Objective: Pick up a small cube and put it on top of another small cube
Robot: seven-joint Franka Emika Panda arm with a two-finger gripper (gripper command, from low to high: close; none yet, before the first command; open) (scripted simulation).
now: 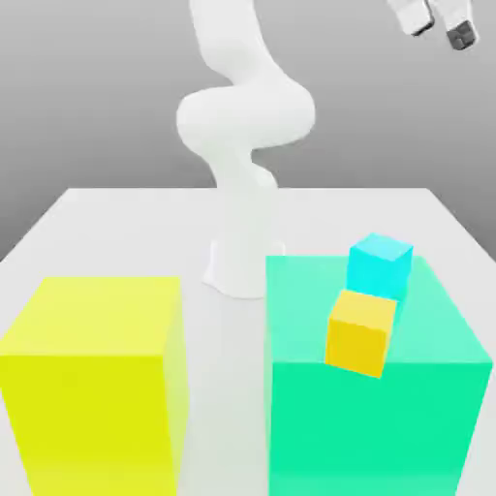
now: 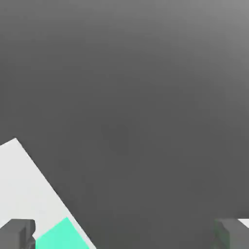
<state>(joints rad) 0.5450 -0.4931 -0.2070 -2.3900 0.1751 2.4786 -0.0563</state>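
Observation:
Both small cubes are in plain view. My gripper [image 1: 441, 27] hangs high above the table at the exterior view's upper right, open and holding nothing. In the hand view its two grey fingertips [image 2: 17, 234] stand far apart. A little cyan block [image 1: 380, 264] rests on the big green block [image 1: 373, 417]. Just in front of it, a little orange-yellow block [image 1: 361, 332] sits at the front edge of the green block's top, slightly tilted. The gripper is well above and behind both.
A big yellow block [image 1: 97, 387] stands on the white table [image 1: 136, 223] at the exterior view's left, a narrow gap away from the green block. The arm's white base [image 1: 237, 262] rises behind that gap. The hand view catches a table corner [image 2: 19, 194] and a bit of green block [image 2: 61, 237].

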